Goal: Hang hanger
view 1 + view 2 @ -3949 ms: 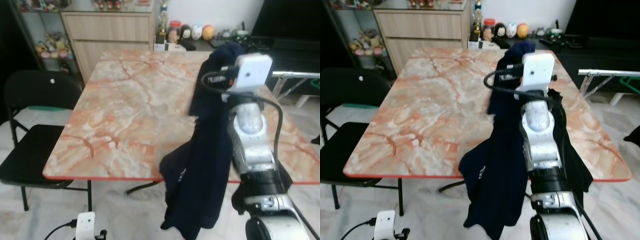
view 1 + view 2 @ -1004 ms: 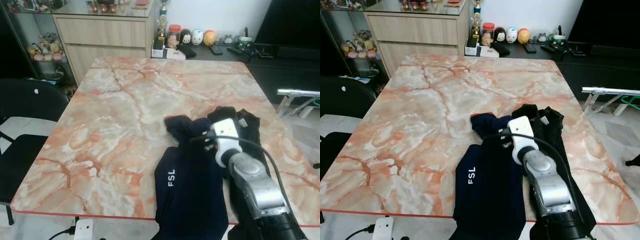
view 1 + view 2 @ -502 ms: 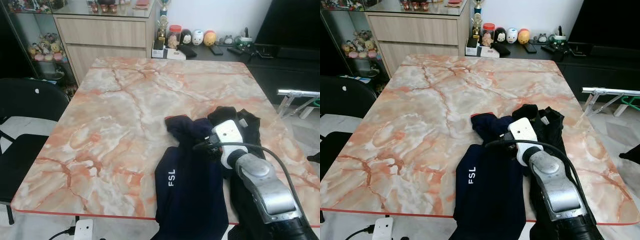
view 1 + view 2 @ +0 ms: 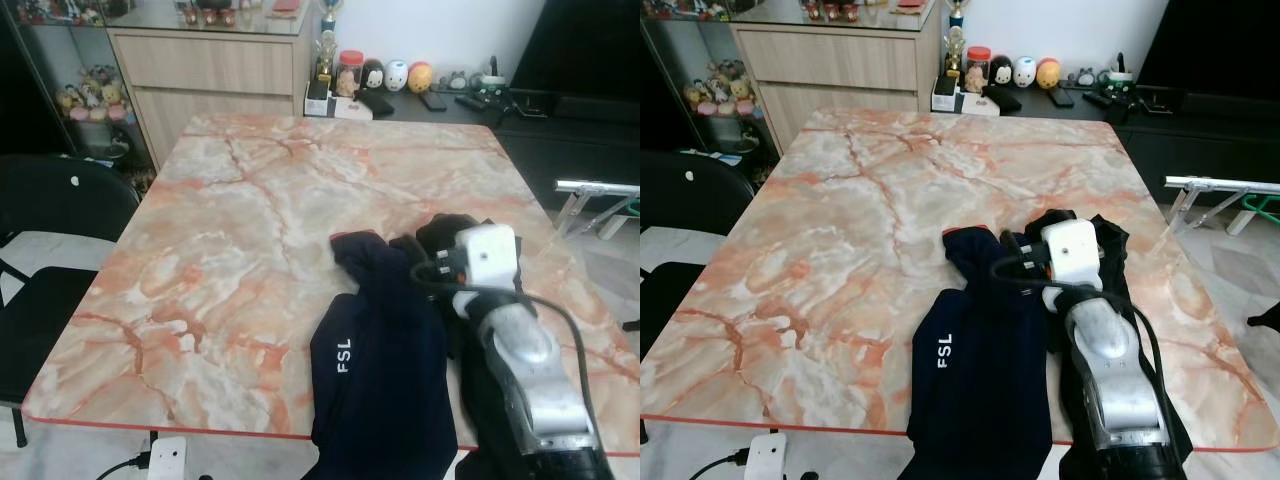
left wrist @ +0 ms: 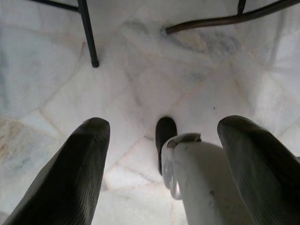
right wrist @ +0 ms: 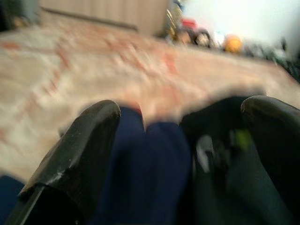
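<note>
Right wrist view is showing me my right end effector (image 6: 180, 136) spread wide and holding nothing, with the navy garment (image 4: 985, 370) and black garment (image 4: 1102, 250) lying just ahead of it on the counter (image 4: 840, 220), long axis running toward the near edge; the left end effector (image 5: 161, 154) is hanging open over the floor, much farther off, and I am seeing no hanger clearly
</note>
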Motion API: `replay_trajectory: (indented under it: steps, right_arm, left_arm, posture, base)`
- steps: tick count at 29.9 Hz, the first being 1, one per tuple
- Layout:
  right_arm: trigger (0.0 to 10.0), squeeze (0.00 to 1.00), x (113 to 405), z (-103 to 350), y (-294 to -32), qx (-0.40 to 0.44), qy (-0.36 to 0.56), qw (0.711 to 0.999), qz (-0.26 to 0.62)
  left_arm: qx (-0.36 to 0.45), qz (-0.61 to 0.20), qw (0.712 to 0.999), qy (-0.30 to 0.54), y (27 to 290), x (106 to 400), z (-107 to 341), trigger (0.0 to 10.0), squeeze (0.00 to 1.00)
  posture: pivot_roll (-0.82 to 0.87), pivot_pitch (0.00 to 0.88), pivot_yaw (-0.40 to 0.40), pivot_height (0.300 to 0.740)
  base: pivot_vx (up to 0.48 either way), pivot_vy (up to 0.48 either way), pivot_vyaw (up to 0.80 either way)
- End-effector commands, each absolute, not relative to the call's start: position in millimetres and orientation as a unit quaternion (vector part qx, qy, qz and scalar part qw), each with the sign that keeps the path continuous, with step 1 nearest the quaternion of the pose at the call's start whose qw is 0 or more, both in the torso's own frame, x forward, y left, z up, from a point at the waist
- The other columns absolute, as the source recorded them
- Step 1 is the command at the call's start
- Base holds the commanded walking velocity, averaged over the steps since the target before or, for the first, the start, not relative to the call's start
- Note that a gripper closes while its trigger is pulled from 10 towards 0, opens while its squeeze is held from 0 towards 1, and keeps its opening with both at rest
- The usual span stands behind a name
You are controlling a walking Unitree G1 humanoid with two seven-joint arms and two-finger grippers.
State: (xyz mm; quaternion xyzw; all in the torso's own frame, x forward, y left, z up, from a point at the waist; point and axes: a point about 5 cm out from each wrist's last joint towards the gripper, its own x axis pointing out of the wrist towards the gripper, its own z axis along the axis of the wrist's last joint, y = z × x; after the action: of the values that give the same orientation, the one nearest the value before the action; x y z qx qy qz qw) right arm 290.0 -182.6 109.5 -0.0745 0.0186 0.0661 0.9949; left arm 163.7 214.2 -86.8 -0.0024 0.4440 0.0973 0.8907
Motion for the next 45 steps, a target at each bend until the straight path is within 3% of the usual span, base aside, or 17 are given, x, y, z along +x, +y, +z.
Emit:
replay_trajectory:
  steps: [1,9,22,45]
  right_arm:
    - [10.0,0.00,291,108,-190,-0.083,0.003,0.996,0.026]
    - [10.0,0.00,297,109,-180,-0.040,-0.050,0.998,-0.004]
    - [10.0,0.00,300,109,-176,-0.041,-0.073,0.997,0.000]
    - [10.0,0.00,300,103,-164,-0.045,-0.068,0.996,0.026]
  left_arm:
    - [-0.007,0.100,0.892,0.441,213,164,-87,10.0,0.00]
    - [0.007,0.101,0.893,0.439,216,162,-87,10.0,0.00]
    - [-0.001,0.102,0.895,0.434,214,161,-87,10.0,0.00]
    - [0.000,0.099,0.893,0.438,213,160,-88,10.0,0.00]
  posture:
    - [0.02,0.000,-0.061,0.740]
    - [0.02,0.000,-0.053,0.740]
    - [0.01,0.000,-0.055,0.740]
    - [-0.01,0.000,-0.047,0.740]
  base:
    - [0.000,0.000,0.00]
    - [0.000,0.000,0.00]
    - [0.000,0.000,0.00]
    - [-0.304,0.000,0.00]
